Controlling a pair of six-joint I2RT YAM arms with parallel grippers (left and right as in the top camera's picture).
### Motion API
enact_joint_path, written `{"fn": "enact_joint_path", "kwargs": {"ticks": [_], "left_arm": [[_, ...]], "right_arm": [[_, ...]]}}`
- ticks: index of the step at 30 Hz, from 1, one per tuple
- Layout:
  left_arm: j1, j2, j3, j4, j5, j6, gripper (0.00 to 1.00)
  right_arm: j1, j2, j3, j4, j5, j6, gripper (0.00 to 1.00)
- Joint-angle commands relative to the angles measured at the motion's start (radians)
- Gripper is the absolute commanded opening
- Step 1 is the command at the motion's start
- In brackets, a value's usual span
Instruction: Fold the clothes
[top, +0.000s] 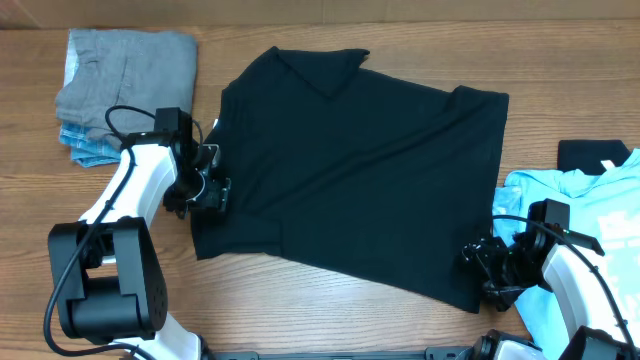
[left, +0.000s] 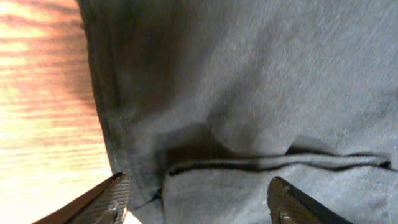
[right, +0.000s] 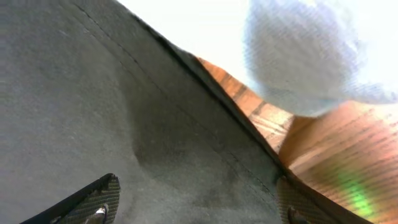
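Robot lab: two arms (top: 130, 185), wooden table (top: 320, 320)

We only get part of the light blue tee (top: 530, 190) overhead: the right edge slices it off, and in the right wrist view it's just a pale blur. A black piece (top: 585, 155) tucks under it, too little showing to name. Under the grey folded garment (top: 125, 70), blue fabric (top: 85, 148) barely peeks out.

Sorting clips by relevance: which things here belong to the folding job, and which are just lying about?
Job: black shirt; left end effector; right end effector.
Lying about: light blue tee; folded grey pile; small black item beside the tee.
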Motion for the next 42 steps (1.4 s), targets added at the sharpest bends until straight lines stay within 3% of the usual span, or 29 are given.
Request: {"fn": "enact_joint_path", "kwargs": {"ticks": [1, 8, 16, 21, 26, 34, 42], "left_arm": [[-0.002, 0.012, -0.006, -0.039, 0.005, -0.063, 0.77], [-0.002, -0.048, 0.001, -0.111, 0.014, -0.158, 0.78], [-0.001, -0.209, 0.001, -0.188, -0.016, -0.179, 0.83], [-0.001, -0.232, -0.002, -0.195, -0.027, -0.159, 1.00], [-0.011, -0.181, -0.007, -0.101, 0.061, -0.105, 0.97], [-0.034, -0.047, -0.007, -0.032, -0.004, -0.092, 0.96], [-0.034, 0.030, -0.007, -0.006, 0.024, -0.068, 0.92]], "right_arm": [[-0.002, -0.013, -0.006, 0.016, -0.050, -0.005, 0.85], [-0.002, -0.013, -0.006, 0.026, -0.114, 0.031, 0.87], [-0.002, -0.013, -0.006, 0.031, -0.114, 0.100, 0.88], [-0.002, -0.013, -0.006, 0.029, -0.113, 0.039, 0.89], [-0.002, -0.013, -0.006, -0.034, -0.072, 0.040, 0.91], [-0.002, -0.013, -0.006, -0.041, -0.019, 0.076, 0.91], [-0.002, -0.013, -0.006, 0.012, -0.019, 0.105, 0.90]]}}
